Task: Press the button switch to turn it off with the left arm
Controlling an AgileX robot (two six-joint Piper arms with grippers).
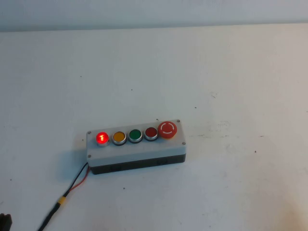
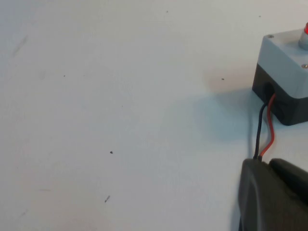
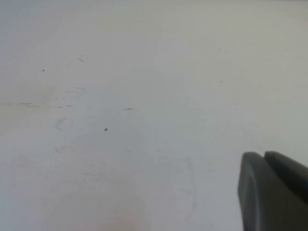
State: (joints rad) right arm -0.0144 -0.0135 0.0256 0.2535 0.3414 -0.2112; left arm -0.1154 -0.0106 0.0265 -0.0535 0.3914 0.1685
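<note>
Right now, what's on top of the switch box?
On the switch box: lit red button, yellow, green, red, a mushroom stop. Inside is hidden. Left gripper nearby; right gripper over bare table.

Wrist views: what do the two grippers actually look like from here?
Only part of each shows. The left gripper appears as two dark grey, matte, rounded plastic fingers side by side, near the button box and its red and black wires. The right gripper looks the same, above bare table. No markings or arm cables visible.

left gripper [image 2: 274, 195]: dark grey-black moulded finger parts — smooth, rounded edges
right gripper [image 3: 274, 190]: same dark, matte shell — no markings visible
</note>
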